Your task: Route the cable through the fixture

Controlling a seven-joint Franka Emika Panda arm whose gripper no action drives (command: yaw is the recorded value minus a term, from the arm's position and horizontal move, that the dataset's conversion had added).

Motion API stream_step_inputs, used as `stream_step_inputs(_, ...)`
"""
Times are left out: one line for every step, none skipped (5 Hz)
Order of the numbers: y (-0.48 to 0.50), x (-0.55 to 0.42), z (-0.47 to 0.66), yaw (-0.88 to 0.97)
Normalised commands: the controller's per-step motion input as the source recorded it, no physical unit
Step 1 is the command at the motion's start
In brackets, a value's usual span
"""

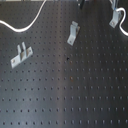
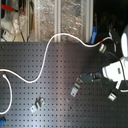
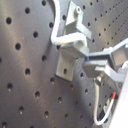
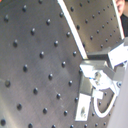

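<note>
Bare perforated board (image 1: 65, 100) fills the part nearest the camera in the first exterior view. Going from the first exterior view's left to its right, three metal clips are seen: one (image 1: 20, 55) at the left, one (image 1: 74, 33) near the middle, one (image 1: 116, 19) at the far right. The cable (image 1: 31, 21) is seen above them as a white curve running from the left edge up to the top edge.

In the second exterior view the cable (image 2: 47, 52) is laid from the second exterior view's left across the board and up toward the gripper (image 2: 98, 77) at the right. The cord's long axis runs roughly left to right there, and its end reaches the gripper side.

In the first wrist view the cable (image 3: 59, 30) is bent around a clip (image 3: 75, 37) just beside the fingers (image 3: 107, 59). Whether the fingers are closed on the cord cannot be told; the tips are hidden.

It is judged that the coming move depends on the cord lying just ahead of the fingers, against the clip.
</note>
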Motion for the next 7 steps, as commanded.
stream_step_inputs(0.001, 0.108, 0.12, -0.31)
stream_step_inputs(0.113, 0.292, 0.16, -0.34)
stream_step_inputs(0.177, 0.365, 0.28, -0.40)
stream_step_inputs(0.240, 0.392, 0.34, -0.41)
stream_step_inputs(0.352, 0.020, 0.40, -0.34)
stream_step_inputs(0.435, -0.139, 0.38, -0.29)
stream_step_inputs(0.442, -0.294, 0.35, -0.19)
